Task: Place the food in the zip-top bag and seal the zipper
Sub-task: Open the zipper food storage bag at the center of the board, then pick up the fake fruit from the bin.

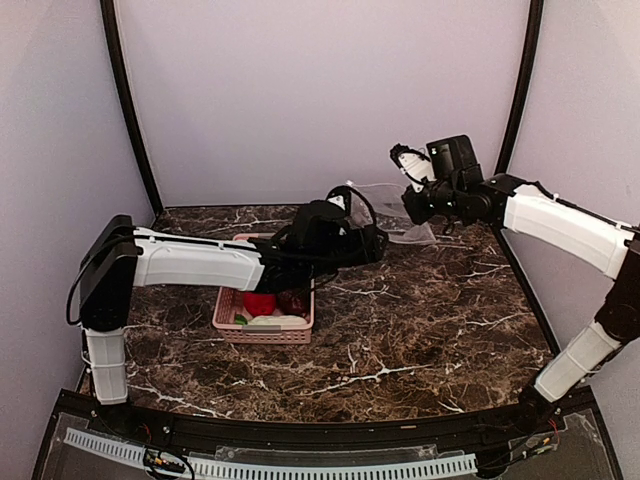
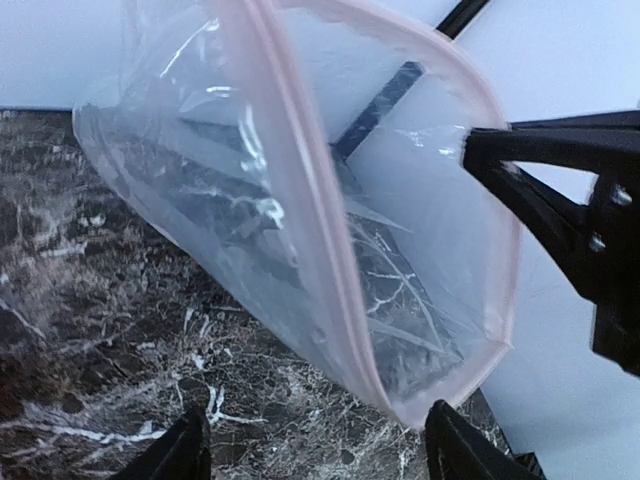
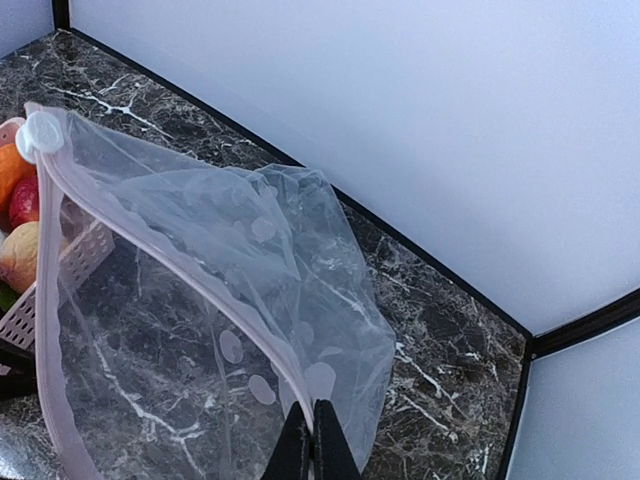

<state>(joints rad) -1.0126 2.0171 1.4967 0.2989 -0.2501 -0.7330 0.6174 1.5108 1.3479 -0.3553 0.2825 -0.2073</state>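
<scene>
Right gripper (image 3: 312, 440): fingers pressed together, pinching the zip-top bag (image 2: 250, 200) at its mouth edge, right on the zipper (image 2: 295, 180). The bag spreads away from that grip, mouth gaping towards the left arm, at the rear of the table (image 1: 420, 320).

Left gripper (image 2: 318, 440): fingers apart, nothing between them. In the left wrist view the lowest corner of the bag's mouth hangs just above the gap, nearer the right-hand finger. Contact there cannot be told.

Food (image 1: 262, 303): red, orange and pale pieces lie in the pink basket (image 1: 262, 335), under the left forearm, beside the bag's mouth and apart from both grippers.
</scene>
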